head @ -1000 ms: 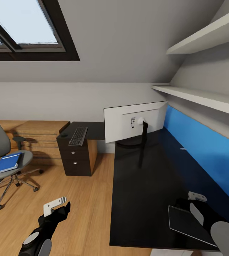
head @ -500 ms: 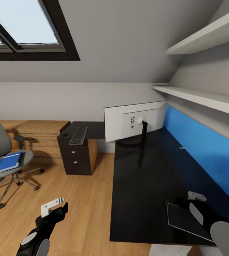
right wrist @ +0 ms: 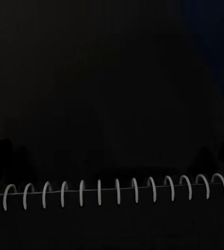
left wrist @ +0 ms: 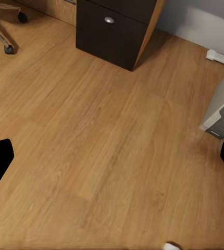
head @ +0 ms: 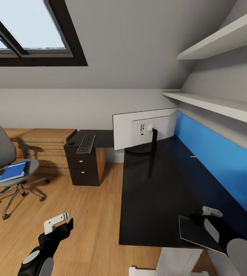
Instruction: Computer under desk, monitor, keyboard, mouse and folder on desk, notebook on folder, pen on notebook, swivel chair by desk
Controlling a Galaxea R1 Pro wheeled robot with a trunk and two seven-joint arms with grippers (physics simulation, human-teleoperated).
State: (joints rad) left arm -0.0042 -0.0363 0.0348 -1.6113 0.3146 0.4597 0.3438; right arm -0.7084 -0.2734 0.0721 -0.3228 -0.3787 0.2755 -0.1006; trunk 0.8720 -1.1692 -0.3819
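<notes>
R gripper (head: 209,214) sits over the notebook (head: 196,233) at desk (head: 154,191) near corner, your 5 o'clock; grip state: can't tell, maybe pinching its far edge | notebook tilted, long axis approx 10-to-4, spiral edge (right wrist: 112,190) by fingers | folder (head: 13,171) on swivel chair (head: 8,168) at 9 | L gripper (head: 60,222) open, empty, nearer it

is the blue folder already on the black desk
No, the flat bright blue folder lies on the grey padded seat of the swivel chair, well apart from the long black desk.
</notes>
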